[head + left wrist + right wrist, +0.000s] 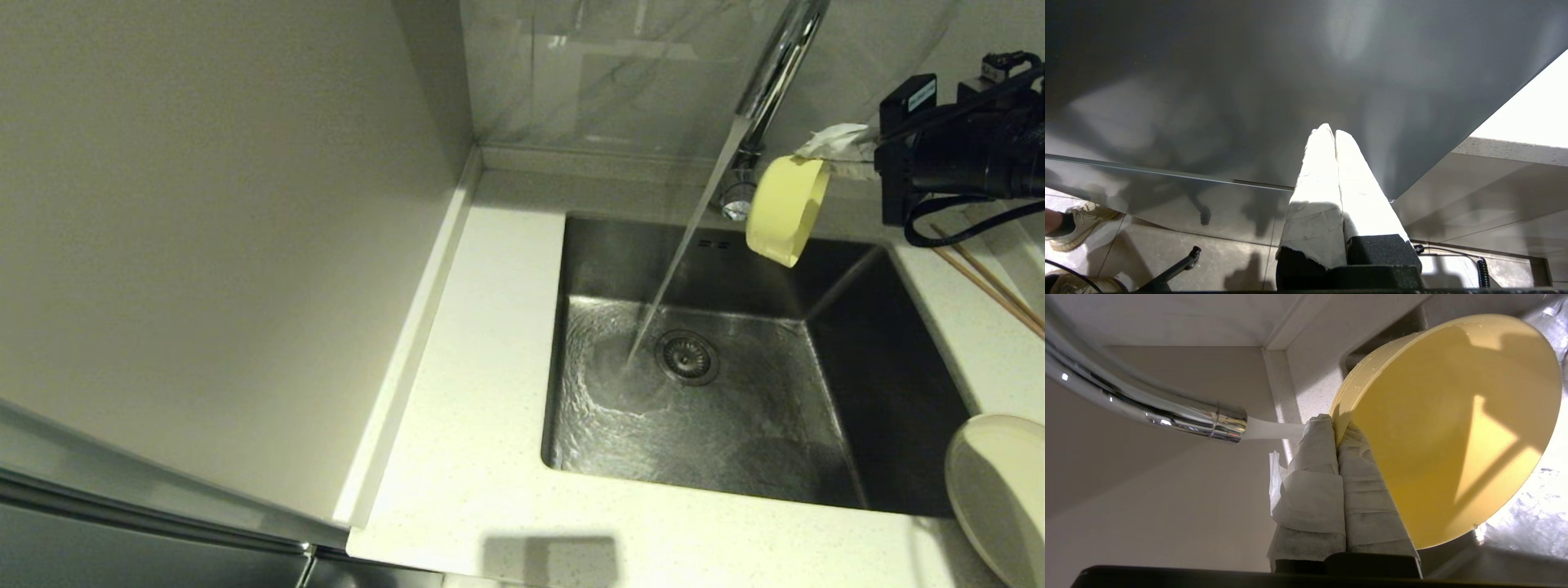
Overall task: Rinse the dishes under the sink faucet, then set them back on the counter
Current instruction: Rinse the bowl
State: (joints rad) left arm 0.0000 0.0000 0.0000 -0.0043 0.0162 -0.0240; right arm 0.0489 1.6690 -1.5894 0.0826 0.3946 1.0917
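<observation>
My right gripper (829,159) is shut on the rim of the pale-yellow bowl (785,211), holding it tipped on its side above the back right of the sink (882,384), just right of the water stream. The wrist view shows the bowl (1453,428) pinched between the wrapped fingers (1318,457), its inside wet. The chrome faucet (780,65) runs water (678,261) into the basin beside the drain strainer (687,356). The cream plate (1000,490) lies on the counter (490,408) at the right edge. The chopsticks (992,290) rest on the counter at the right. My left gripper (1334,132) is shut, parked above counter height.
A beige wall panel (204,245) stands along the counter's left side. Tiled wall (612,73) rises behind the faucet. Two overflow slots (714,243) mark the sink's back wall. In the left wrist view a floor (1167,245) and someone's shoe (1081,222) show.
</observation>
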